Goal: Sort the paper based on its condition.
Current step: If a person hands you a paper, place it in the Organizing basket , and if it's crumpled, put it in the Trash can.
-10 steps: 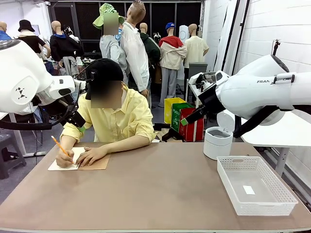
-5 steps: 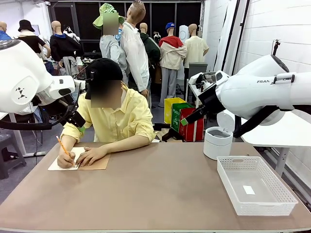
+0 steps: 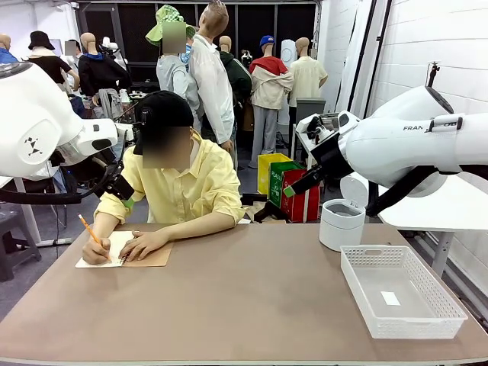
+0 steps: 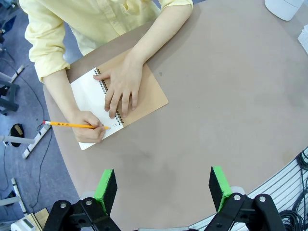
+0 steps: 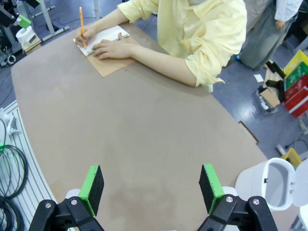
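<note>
Loose paper is out of view. A person at the far left of the table writes with an orange pencil [image 3: 88, 227] on the white page of a spiral notebook [image 3: 152, 255] with a brown cover. One hand holds the pencil and the other lies flat on the notebook [image 4: 149, 94]. My left gripper [image 4: 163, 185] hangs open high above the table, near the notebook. My right gripper [image 5: 151, 187] is also open and empty, high over the table's middle, with the notebook [image 5: 103, 36] far off at the top left.
A white mesh basket [image 3: 358, 282] stands at the front right with a tiny white label [image 3: 390, 298] in it. Behind it is a small white bin [image 3: 341, 221] with its lid up. Bare brown tabletop lies between notebook and basket.
The person's pencil hand has shifted a little to the left across the page. Both arms have stayed still.
</note>
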Robot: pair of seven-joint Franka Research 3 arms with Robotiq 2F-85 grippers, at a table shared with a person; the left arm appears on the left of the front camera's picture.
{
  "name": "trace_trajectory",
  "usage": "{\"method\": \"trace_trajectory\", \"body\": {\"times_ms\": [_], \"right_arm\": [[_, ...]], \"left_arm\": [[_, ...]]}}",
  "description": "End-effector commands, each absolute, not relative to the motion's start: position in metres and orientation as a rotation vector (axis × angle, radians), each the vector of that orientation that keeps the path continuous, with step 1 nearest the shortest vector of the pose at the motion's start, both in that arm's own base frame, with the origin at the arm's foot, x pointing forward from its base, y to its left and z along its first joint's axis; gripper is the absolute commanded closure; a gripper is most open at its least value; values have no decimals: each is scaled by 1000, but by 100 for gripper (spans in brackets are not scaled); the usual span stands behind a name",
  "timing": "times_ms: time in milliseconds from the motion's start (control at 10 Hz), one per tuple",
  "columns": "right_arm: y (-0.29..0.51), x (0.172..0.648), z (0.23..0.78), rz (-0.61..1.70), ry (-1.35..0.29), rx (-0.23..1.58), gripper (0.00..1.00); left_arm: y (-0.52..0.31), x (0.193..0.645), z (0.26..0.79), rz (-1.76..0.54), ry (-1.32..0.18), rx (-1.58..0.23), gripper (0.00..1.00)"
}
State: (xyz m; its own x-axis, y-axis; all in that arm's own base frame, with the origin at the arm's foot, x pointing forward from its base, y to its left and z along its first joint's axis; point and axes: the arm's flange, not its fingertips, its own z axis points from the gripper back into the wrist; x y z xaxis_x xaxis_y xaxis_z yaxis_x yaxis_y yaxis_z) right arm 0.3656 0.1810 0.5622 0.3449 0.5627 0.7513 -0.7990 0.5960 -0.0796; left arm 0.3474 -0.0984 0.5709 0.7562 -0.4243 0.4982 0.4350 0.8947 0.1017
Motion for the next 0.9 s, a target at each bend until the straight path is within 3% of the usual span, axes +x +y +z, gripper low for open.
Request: {"method": "trace_trajectory", "body": {"times_ms": [0, 800], "right_arm": [[180, 364, 560, 905, -822, 334, 0], [180, 364, 560, 905, -822, 334, 0]], "left_arm": [[-97, 347, 572, -470, -541, -15, 0], [-97, 347, 572, -470, -541, -15, 0]]}}
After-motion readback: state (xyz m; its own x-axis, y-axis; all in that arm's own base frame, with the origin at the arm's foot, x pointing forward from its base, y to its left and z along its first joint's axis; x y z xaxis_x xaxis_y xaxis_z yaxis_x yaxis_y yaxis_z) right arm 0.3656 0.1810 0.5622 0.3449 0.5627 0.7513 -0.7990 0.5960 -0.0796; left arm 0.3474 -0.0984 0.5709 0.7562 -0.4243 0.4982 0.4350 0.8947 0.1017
